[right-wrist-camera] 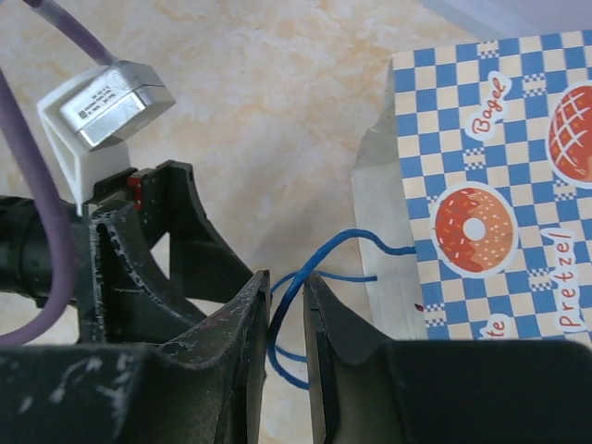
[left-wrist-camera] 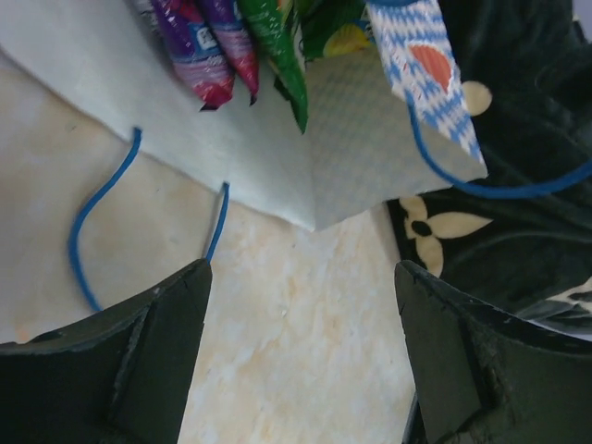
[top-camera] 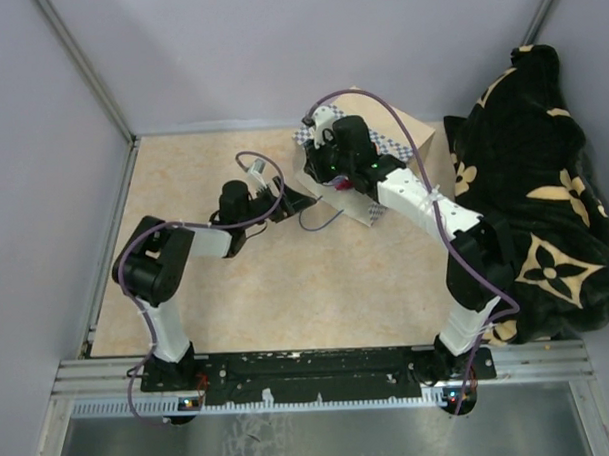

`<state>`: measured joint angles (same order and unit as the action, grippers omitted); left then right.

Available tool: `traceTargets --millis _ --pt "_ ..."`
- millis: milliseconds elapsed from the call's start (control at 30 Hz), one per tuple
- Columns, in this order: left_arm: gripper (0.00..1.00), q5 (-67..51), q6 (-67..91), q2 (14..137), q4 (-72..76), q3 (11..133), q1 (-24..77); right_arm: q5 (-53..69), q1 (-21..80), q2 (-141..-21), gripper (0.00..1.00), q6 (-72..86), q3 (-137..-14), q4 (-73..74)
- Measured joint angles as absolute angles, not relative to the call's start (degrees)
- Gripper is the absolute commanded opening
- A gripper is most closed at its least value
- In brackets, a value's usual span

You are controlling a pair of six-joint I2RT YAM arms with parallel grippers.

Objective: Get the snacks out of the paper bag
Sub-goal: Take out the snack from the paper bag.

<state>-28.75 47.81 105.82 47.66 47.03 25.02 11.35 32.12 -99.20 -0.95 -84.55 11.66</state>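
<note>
Your left gripper (left-wrist-camera: 301,277) is spread wide and holds nothing. Its two dark fingers frame bare table (left-wrist-camera: 305,370) just short of the bag's mouth. Your right gripper (right-wrist-camera: 289,277) is drawn in to a narrow slit. A thin blue cord handle (right-wrist-camera: 326,248) of the paper bag (right-wrist-camera: 490,185) runs between its fingers, and it looks clamped on that cord.

In the left wrist view, the bag lies on its side at twelve o'clock with its mouth facing you. The snack packets (left-wrist-camera: 199,46) rest inside on the pale lower wall. Two purple ones are at eleven o'clock, a green packet (left-wrist-camera: 277,55) is at twelve, and a yellow-green packet (left-wrist-camera: 338,32) is just to its right, partly hidden. The second cord (left-wrist-camera: 92,213) loops onto the table at nine o'clock. The checkered flap (left-wrist-camera: 430,74) stands at one o'clock, and the black-and-tan blanket (left-wrist-camera: 518,139) fills three o'clock.

In the top view, the bag (top-camera: 406,134) sits at one o'clock from the table's middle, just beside the blanket.

Expect the packets to be light, flat and glossy, so they are probably slippery and crinkly. Take one by the sealed end nearest the mouth; the purple tips are the easiest to reach. The bag is thin, soft paper and is likely to slide or crumple if you push it. The thin cord could also slip out of the right gripper.
</note>
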Motion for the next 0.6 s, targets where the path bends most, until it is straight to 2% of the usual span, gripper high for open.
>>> traceTargets --millis 267,600 --pt "0.78 -24.69 58.28 116.86 53.76 56.93 29.69 9.08 29.69 -95.55 0.22 1.74 -84.55 11.53" --pt "0.73 -15.81 62.89 120.38 50.35 64.01 33.21 6.98 28.03 -93.36 0.22 3.75 -84.53 10.74"
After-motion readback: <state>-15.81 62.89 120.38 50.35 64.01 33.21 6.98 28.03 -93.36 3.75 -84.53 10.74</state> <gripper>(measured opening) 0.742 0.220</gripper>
